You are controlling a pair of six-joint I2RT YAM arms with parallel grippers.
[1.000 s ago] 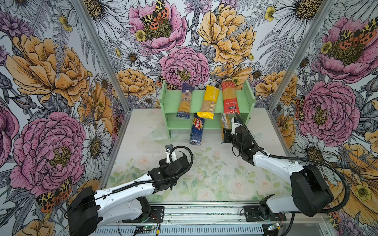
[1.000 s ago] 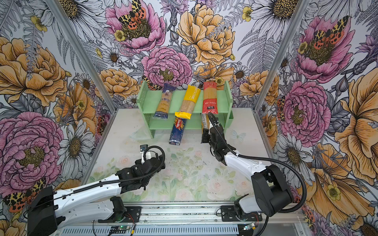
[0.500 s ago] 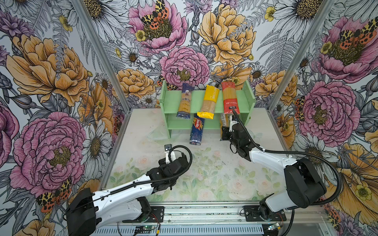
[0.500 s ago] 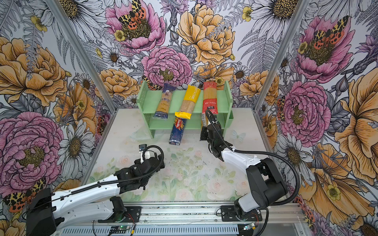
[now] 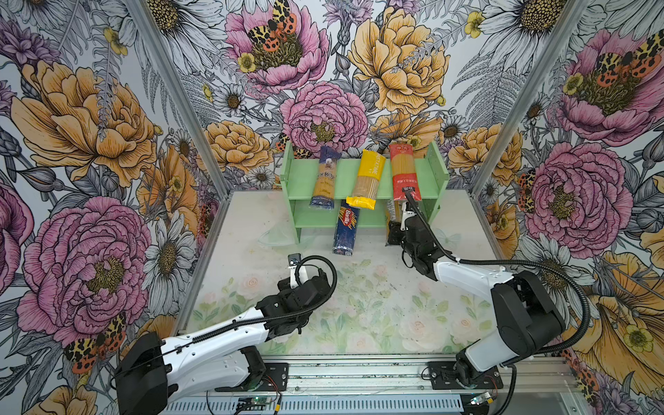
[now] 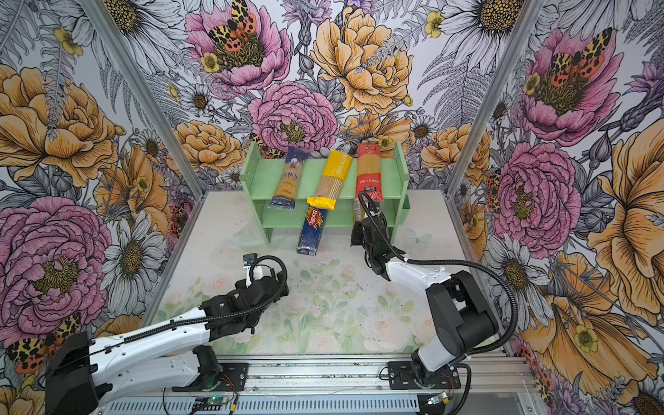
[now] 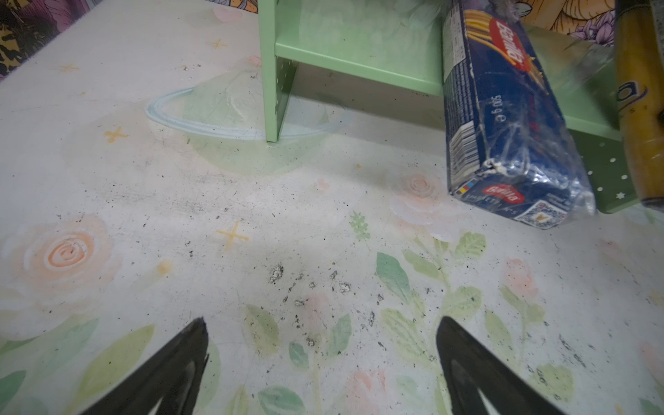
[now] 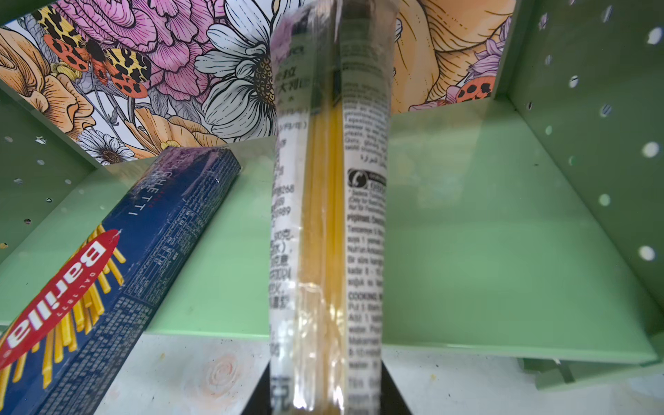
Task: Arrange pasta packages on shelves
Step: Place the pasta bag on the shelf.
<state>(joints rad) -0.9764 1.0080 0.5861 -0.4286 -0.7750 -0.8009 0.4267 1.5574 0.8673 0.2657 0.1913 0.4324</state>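
White-labelled packet (image 8: 325,215) is clamped endwise by the right gripper (image 8: 328,386), so that it may be slid onto the lower shelf (image 8: 467,233); left gripper (image 7: 323,359) is held apart, empty.

Overhead stereo, wrist views facing shelves (image 5: 301,179)

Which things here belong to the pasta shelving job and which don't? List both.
Job: green shelves; blue-ended packet, yellow packet, red packet on top tier; Barilla packet half on lower tier; white-label packet in right gripper.
Not the job: floral table, floral walls, front rail; left gripper open, empty.
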